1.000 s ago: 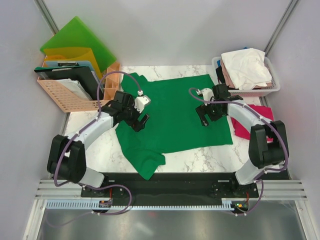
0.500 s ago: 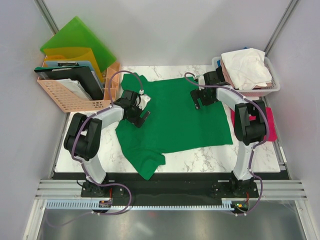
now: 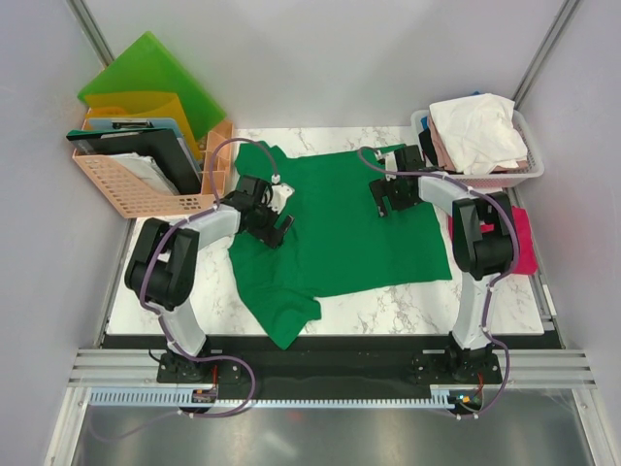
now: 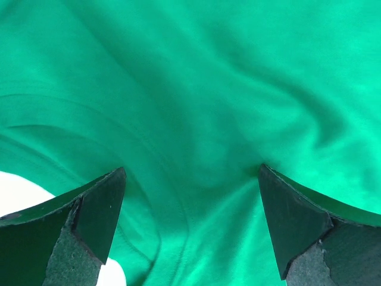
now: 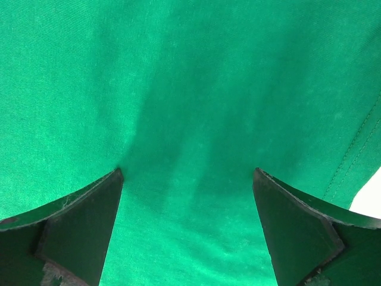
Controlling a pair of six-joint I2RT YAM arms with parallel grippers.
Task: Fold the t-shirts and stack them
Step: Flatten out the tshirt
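Green t-shirt (image 3: pixel 340 228) spread beneath wide-open left end effector (image 3: pixel 280 229), right end effector (image 3: pixel 385 202).

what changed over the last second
The right arm carried its jaws toward the far edge of the green t-shirt; the left arm shifted slightly the same way. Both jaws stayed open, gripping nothing. The shirt and laundry basket did not move.

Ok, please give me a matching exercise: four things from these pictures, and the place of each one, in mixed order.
Things:
1. green tee
2. red tee
3. white tee
4. green folder

Places:
A. in the basket
B. spread over the middle of the table
C. standing in the rack
D. at the table's right edge

Pairs: 1-B, 2-D, 3-A, 4-C
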